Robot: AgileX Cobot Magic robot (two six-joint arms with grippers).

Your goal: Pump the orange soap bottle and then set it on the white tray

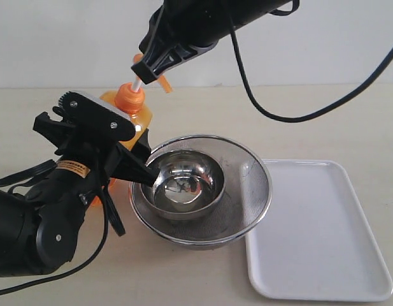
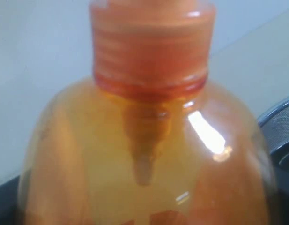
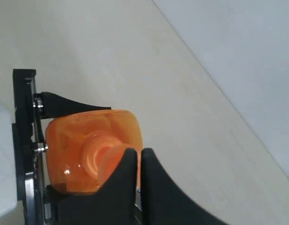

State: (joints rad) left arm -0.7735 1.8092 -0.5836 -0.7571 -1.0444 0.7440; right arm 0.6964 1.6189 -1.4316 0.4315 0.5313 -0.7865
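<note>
The orange soap bottle (image 1: 137,118) is held tilted at the left of the steel strainer, white stem showing under its pump head (image 1: 163,83). My left gripper (image 1: 137,153) is shut on the bottle's body, which fills the left wrist view (image 2: 144,154); the fingers are hidden there. My right gripper (image 1: 154,69) comes down from above and sits on the pump head. It is shut with nothing between its fingertips (image 3: 140,154), which hang over the bottle's top (image 3: 88,145). The white tray (image 1: 323,236) lies at the right with nothing on it.
A round steel bowl (image 1: 183,185) sits inside a mesh strainer (image 1: 255,175) between the bottle and the tray, touching the tray's left edge. The strainer's rim (image 2: 281,123) shows beside the bottle. A black cable (image 1: 292,116) loops above the table at the back.
</note>
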